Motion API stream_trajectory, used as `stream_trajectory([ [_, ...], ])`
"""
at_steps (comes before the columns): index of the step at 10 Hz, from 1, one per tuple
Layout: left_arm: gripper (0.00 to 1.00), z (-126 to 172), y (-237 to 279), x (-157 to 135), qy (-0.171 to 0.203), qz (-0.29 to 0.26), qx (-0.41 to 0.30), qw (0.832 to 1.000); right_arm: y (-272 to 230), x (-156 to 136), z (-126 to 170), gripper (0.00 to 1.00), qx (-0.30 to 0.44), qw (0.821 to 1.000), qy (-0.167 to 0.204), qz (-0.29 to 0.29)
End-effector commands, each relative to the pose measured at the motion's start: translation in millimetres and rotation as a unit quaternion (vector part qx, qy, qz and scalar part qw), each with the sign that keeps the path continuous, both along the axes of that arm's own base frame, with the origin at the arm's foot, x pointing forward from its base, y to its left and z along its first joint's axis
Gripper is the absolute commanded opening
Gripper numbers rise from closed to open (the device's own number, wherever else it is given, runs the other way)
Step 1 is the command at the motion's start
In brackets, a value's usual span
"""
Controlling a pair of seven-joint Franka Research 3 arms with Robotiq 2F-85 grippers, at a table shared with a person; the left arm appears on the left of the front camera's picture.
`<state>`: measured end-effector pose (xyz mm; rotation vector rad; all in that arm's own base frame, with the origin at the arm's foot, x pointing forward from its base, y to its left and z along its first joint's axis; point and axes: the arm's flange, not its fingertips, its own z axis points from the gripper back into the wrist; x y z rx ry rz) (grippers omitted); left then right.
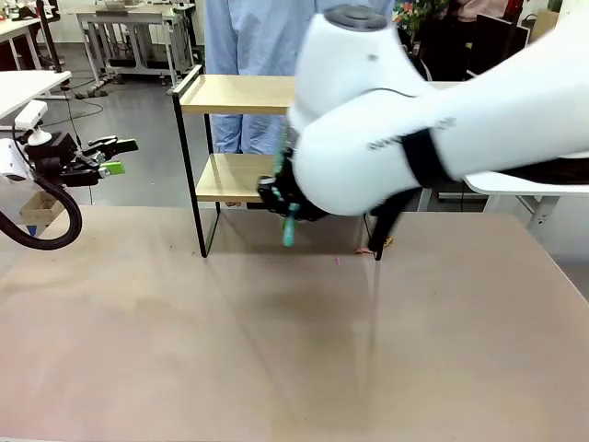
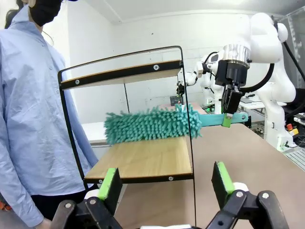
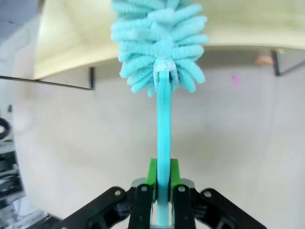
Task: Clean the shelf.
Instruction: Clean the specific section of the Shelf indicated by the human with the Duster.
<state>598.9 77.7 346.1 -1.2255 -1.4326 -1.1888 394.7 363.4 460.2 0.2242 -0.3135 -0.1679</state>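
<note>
Right gripper [image 3: 162, 174] pinches the duster [image 3: 159, 43] by its handle; ahead of it the fluffy head lies on or just over the lower board of the shelf [image 2: 143, 157]. Left gripper [image 2: 166, 183] hangs spread wide, well apart. Wiping the lower tier seems in hand; next, sweep along it with light downward pressure, clear of the frame

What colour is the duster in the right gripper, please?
The duster is teal, head and handle alike; clearest in the left wrist view.

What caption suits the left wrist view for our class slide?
The right gripper holds a teal duster over the shelf's lower board; open left gripper faces it, a person beside.
</note>
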Motion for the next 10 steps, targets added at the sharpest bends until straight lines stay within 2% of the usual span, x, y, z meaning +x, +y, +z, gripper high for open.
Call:
stream_trajectory([
  [1,1.00,3,0,-2,-0.002,-0.002,0.002,1.000,-54,-29,5,0.13,-0.002,1.000,0.001,-0.026],
  [4,1.00,3,0,-2,-0.002,-0.002,0.002,1.000,-114,-52,19,0.13,-0.023,0.996,-0.018,-0.090],
  [6,1.00,3,0,-2,-0.002,-0.002,0.002,1.000,-128,-63,31,0.13,-0.041,0.993,-0.031,-0.103],
  [7,1.00,3,0,-2,-0.002,-0.002,0.002,1.000,-116,-63,34,0.13,-0.034,0.994,-0.052,-0.086],
  [8,1.00,3,0,-2,-0.002,-0.002,0.002,1.000,-121,-57,27,0.13,-0.032,0.995,-0.033,-0.093],
  [10,1.00,3,0,-2,-0.002,-0.002,0.002,1.000,-121,-57,27,0.13,-0.032,0.995,-0.033,-0.093],
])
